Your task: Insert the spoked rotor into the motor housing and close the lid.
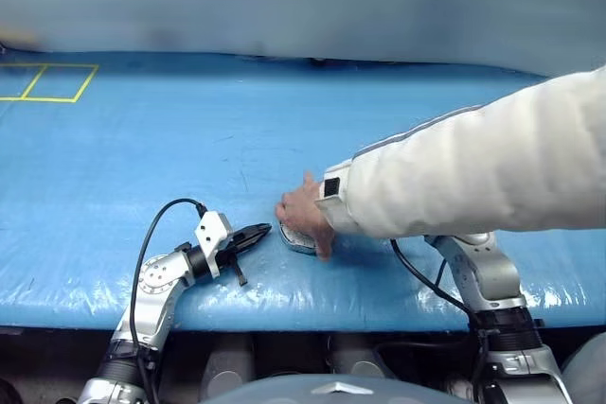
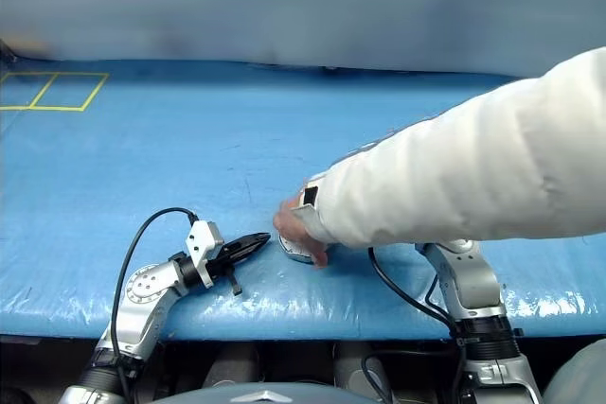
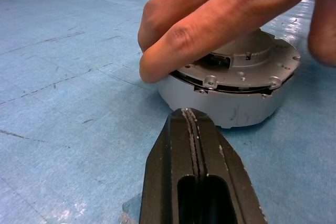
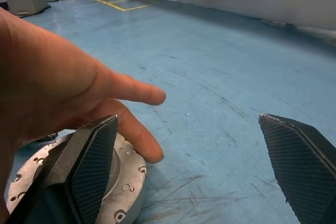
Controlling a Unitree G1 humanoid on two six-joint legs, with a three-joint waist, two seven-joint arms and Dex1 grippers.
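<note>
Left claw (image 3: 195, 124) shut | right claw (image 4: 189, 145) open | hand (image 1: 305, 215) on motor housing (image 3: 231, 85)

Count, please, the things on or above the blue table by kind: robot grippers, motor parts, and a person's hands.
Robot grippers: 2, the left gripper shut, the right gripper open.
Motor parts: 1, the motor housing, with its lid closed on top.
Person's hands: 1, the hand resting on the housing.
Total: 4
</note>
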